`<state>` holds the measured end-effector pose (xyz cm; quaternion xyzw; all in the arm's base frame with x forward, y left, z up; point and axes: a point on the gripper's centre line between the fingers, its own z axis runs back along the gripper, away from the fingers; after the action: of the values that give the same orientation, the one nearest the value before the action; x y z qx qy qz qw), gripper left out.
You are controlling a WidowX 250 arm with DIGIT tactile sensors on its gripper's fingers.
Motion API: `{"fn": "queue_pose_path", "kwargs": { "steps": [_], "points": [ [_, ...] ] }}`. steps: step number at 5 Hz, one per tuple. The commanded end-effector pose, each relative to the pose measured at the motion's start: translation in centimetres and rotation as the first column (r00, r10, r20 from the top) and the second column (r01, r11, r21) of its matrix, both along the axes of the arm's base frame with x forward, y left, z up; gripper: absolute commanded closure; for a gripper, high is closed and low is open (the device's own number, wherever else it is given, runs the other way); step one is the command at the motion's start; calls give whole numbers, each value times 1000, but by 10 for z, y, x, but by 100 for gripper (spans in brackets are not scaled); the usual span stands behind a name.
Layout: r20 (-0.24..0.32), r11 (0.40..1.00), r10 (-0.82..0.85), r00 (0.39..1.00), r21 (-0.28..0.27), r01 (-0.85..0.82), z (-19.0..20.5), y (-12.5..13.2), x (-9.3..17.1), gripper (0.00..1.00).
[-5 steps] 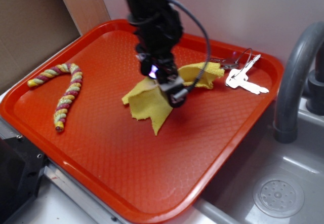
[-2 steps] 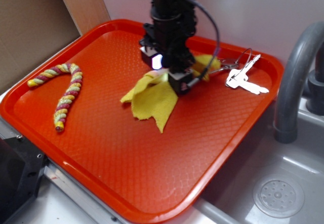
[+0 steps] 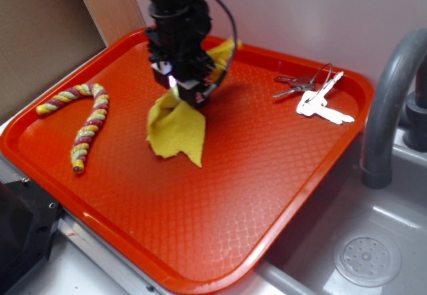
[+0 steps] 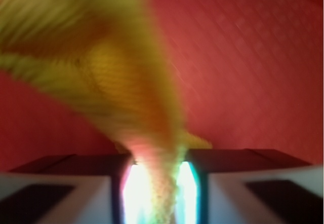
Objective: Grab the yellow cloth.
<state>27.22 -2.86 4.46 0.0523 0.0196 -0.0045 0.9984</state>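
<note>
The yellow cloth (image 3: 175, 129) hangs from my gripper (image 3: 189, 96) above the orange tray (image 3: 280, 161), at the tray's back middle. Its lower pointed corners touch or hover just over the tray; I cannot tell which. A second flap (image 3: 222, 51) sticks up behind the gripper. In the wrist view the cloth (image 4: 111, 77) is pinched between the two dark fingers, and the gripper (image 4: 158, 155) is shut on it; the view is blurred by motion.
A twisted yellow-red-green rope piece (image 3: 83, 123) lies on the tray's left side. A bunch of keys (image 3: 317, 96) lies at the tray's back right. A grey faucet (image 3: 393, 101) and sink (image 3: 363, 255) are to the right. Cardboard (image 3: 40, 35) stands at the back left.
The gripper has moved left and toward the back of the tray, carrying the cloth with it. The cloth has left the spot beside the keys.
</note>
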Motion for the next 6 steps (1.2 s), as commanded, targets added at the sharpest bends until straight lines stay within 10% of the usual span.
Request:
{"fn": "queue_pose_path", "kwargs": {
  "steps": [1, 3, 5, 6],
  "points": [
    [17, 998, 61, 998, 6, -61, 5, 12, 10, 100],
    [-15, 994, 106, 994, 3, -106, 52, 0, 12, 100],
    [120, 965, 210, 970, -185, -186, 154, -6, -5, 100],
    [125, 967, 205, 971, -179, -181, 204, -7, -6, 100]
  ]
}}
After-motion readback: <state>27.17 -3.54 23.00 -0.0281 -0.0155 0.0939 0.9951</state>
